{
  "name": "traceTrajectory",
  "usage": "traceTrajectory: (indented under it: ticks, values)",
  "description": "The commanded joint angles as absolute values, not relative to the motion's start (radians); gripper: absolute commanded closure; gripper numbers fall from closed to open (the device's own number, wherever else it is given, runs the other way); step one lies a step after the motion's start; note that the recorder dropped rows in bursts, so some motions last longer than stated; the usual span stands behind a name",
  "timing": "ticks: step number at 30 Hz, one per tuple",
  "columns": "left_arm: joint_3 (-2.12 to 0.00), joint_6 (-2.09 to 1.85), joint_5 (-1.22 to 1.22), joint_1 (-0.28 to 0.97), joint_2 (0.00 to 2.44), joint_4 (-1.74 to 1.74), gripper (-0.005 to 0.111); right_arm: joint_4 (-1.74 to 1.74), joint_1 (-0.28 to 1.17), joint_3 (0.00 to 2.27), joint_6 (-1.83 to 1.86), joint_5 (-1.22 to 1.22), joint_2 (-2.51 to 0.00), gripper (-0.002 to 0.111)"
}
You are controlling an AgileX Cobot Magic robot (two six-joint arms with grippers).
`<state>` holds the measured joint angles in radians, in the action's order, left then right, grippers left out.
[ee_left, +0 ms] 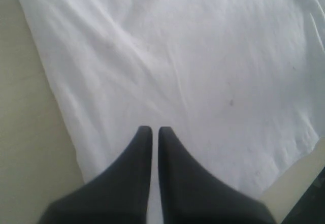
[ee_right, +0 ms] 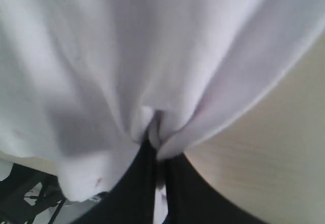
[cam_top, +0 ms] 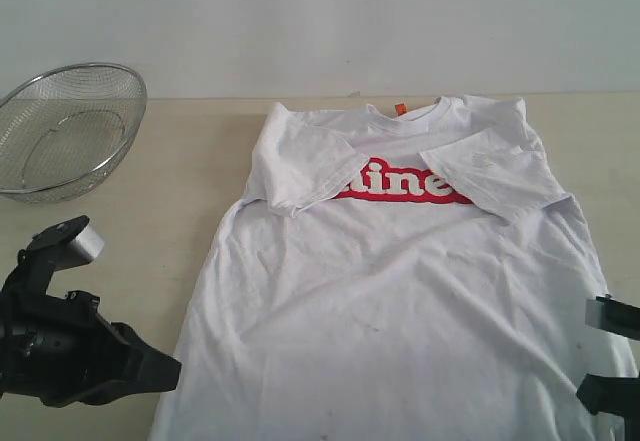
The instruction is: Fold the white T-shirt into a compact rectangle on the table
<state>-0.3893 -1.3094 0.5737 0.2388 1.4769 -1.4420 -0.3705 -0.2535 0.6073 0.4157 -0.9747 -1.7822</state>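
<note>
Step in hand: gripping the near hem for the lengthwise fold. The white T-shirt (cam_top: pixel 400 291) lies flat on the bench (cam_top: pixel 190 161), sleeves turned in.

- My right tool (ee_right: pixel 158 132) is clamped on bunched hem cloth.
- My left tool (ee_left: pixel 151 132) hangs over the near left hem, tips together and holding nothing visible.

Next, I judge, the left tool must part and pinch.

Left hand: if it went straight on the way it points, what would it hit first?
The white T-shirt. The left hand, shut, points at its plain cloth near one edge; how far above it, I cannot tell.
</note>
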Motion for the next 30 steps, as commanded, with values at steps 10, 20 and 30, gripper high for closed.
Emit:
traceTrajectory:
  ticks: [10, 20, 30]
  values:
    - [-0.385, -1.331, 0.57, 0.244, 1.472, -1.456, 0.102, -0.575, -0.218, 0.683, 0.633, -1.047, -1.669, 0.108]
    - [-0.419, -1.331, 0.535, 0.242, 1.472, -1.459, 0.102, -0.63, -0.22, 0.763, 0.595, -0.945, -1.493, 0.108]
    - [-0.461, -1.331, 0.574, 0.242, 1.472, -1.457, 0.102, -0.632, -0.22, 1.034, 0.532, -0.804, -1.656, 0.108]
